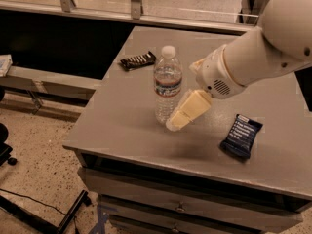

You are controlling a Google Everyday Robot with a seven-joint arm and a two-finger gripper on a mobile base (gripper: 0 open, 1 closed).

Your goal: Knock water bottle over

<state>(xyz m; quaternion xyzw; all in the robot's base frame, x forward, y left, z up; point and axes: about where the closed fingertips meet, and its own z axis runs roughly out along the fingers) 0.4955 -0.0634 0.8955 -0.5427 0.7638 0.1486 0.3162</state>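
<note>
On the grey surface [117, 130], a dark blue snack wrapper [240, 136] lies nearest, right. The gripper [174, 125] slants down leftward, its cream fingers [193, 107] wide open and holding nothing, tips just beside the base of the upright water bottle [167, 89]. Farther back lies a dark snack-bar wrapper [138, 60].

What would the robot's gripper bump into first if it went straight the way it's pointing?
Most likely the water bottle: the gripper points down toward its lower part. Depth is unclear, so it could hit the table instead.
</note>
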